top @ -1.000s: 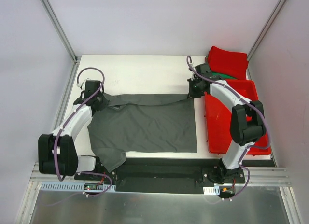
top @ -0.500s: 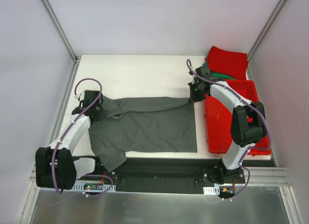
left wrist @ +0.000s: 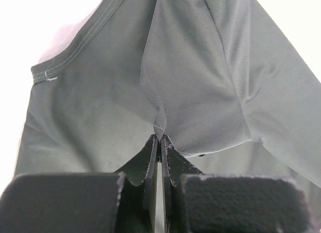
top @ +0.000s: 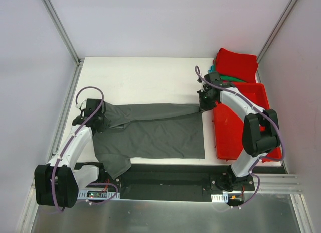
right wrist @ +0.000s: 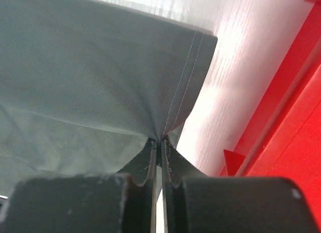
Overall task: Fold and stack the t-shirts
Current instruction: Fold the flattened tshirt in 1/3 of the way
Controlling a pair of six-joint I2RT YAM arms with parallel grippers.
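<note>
The dark charcoal t-shirt point(top: 150, 135) lies spread on the table point(top: 145, 77) just to the left of the red tray point(top: 228, 137), its right hem running close along the tray's left wall. The right gripper point(top: 204, 103) sits by the tray's far left corner with its fingers closed tight on the shirt's hemmed corner, as the right wrist view shows. The left gripper point(top: 98, 117) is well apart from the tray, at the shirt's opposite end, and its fingers are pinched shut on a fold of cloth near the sleeve. Between them the far edge is raised and laid partly over the body, so the first fold looks only part made. Just beyond the tray's far end, a bright red t-shirt point(top: 235, 62) rests folded on a green and a blue t-shirt point(top: 228, 78), of which only slivers show. Three shirts therefore seem finished. What appears left is completing this fold, reducing the charcoal shirt to a rectangle and adding it to that pile.
</note>
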